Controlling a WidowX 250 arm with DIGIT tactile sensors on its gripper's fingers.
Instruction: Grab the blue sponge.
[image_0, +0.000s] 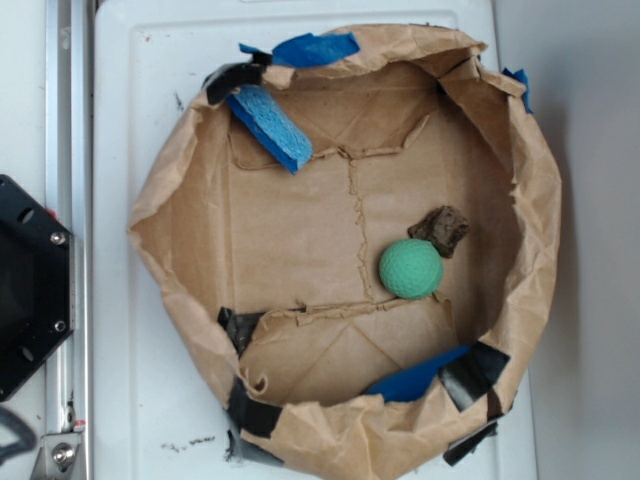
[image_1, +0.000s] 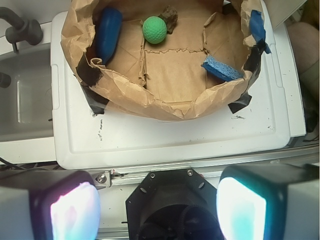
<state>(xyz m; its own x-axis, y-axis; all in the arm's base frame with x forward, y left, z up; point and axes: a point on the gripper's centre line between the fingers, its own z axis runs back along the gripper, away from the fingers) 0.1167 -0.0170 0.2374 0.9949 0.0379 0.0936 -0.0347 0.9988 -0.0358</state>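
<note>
Gripper apart from blue sponge

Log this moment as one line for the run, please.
phase: pre-approach | gripper: open, empty, outside paper enclosure | blue sponge: against enclosure wall, untouched | green ball: beside brown chunk

Crumpled brown paper, matt and creased, forms the walls and floor of a rough nest on a smooth white plastic lid marked with dark scuffs. Inside the paper, the sponge shows porous, ridged light-blue foam; the ball is dimpled green rubber, and beside it lies a coarse brown chunk. Glossy black tape and smooth blue tape patch the paper's rim. The fingers look translucent and glowing.
</note>
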